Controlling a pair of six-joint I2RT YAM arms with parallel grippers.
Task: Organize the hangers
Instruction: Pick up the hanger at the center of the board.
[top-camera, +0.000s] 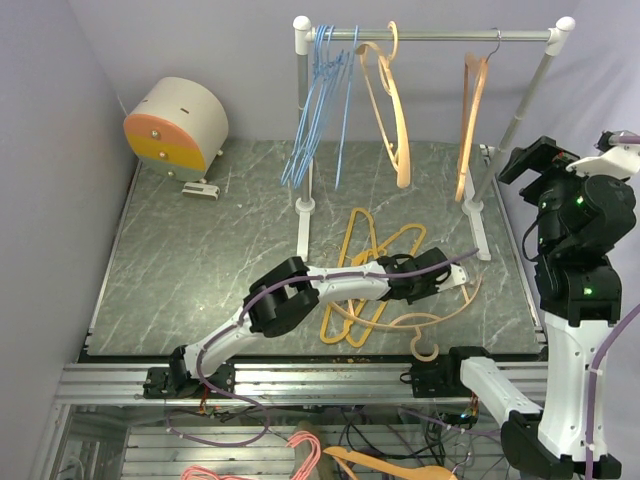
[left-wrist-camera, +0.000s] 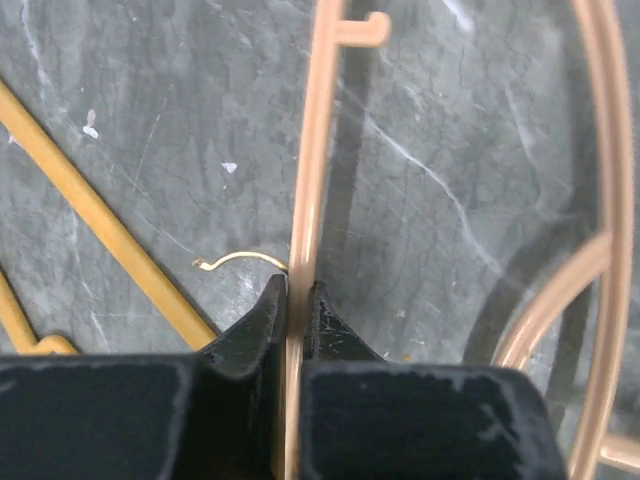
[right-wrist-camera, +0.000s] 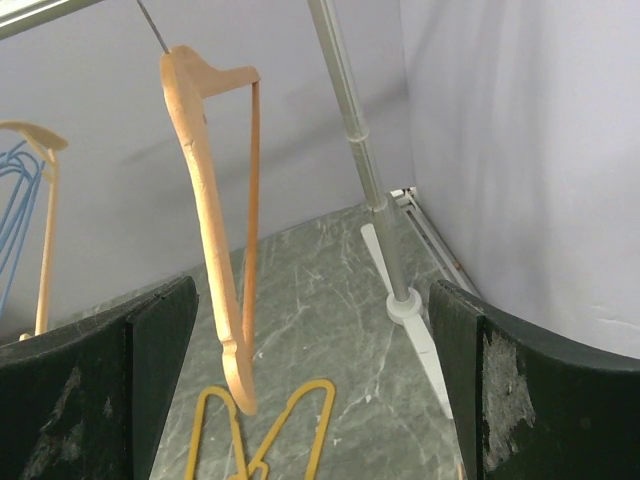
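Note:
A tan hanger (top-camera: 452, 312) lies on the marble table at the front right, and my left gripper (top-camera: 452, 274) is shut on its thin bar. In the left wrist view the bar (left-wrist-camera: 312, 150) runs straight up between the closed fingertips of the left gripper (left-wrist-camera: 297, 290). Yellow hangers (top-camera: 360, 235) lie tangled beside it. On the rail (top-camera: 450, 36) hang several light-blue wire hangers (top-camera: 318, 100) and two tan ones (top-camera: 392, 110), (top-camera: 470, 120). My right gripper (top-camera: 530, 165) is raised at the right, and the right gripper (right-wrist-camera: 315, 380) stands open and empty, facing a hanging tan hanger (right-wrist-camera: 205, 220).
A round cream and orange drawer box (top-camera: 178, 128) sits at the back left. The rack's white post (right-wrist-camera: 365, 170) and foot (top-camera: 480, 230) stand close to my right gripper, with the wall just beyond. Pink and orange hangers (top-camera: 300, 455) lie below the table's front edge.

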